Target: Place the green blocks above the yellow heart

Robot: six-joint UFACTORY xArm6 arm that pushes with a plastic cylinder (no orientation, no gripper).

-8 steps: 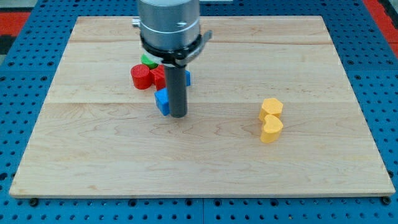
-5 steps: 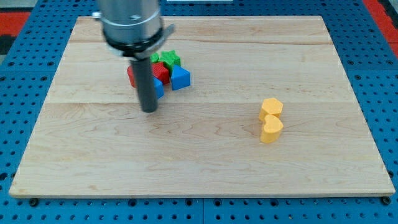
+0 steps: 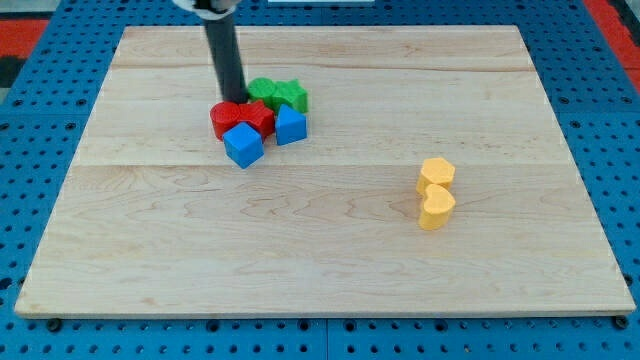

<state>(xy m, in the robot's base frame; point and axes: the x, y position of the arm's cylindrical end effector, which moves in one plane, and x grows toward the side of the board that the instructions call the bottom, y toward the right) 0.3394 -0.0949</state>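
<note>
1. No jaws on this rig, so nothing is released, clenched or grasping anything. It's just a straight dark rod, and my tip [image 3: 233, 102] sits at the top edge of the block cluster in the upper left part of the wooden table [image 3: 330, 270].
2. My tip is right at the upper edge of the red blocks, just to the view's left of the green ones. I can't tell for sure if it's actually touching any of them.
3. The two green blocks sit side by side at the top of the cluster: a rounder green block [image 3: 263, 91] on the left and a green star-ish block [image 3: 292, 95] on the right, touching each other.
4. Below them are two red blocks, a red round block [image 3: 224, 120] and a red block [image 3: 256, 117] with a shape I can't make out, packed tight together.
5. A blue cube [image 3: 244, 145] is at the bottom of the cluster, and another blue block [image 3: 290, 126] sits to its upper right, just under the green star.
6. The yellow heart [image 3: 436, 209] is well apart, over on the view's right, with a yellow hexagon-ish block [image 3: 436, 173] touching it from above.
</note>
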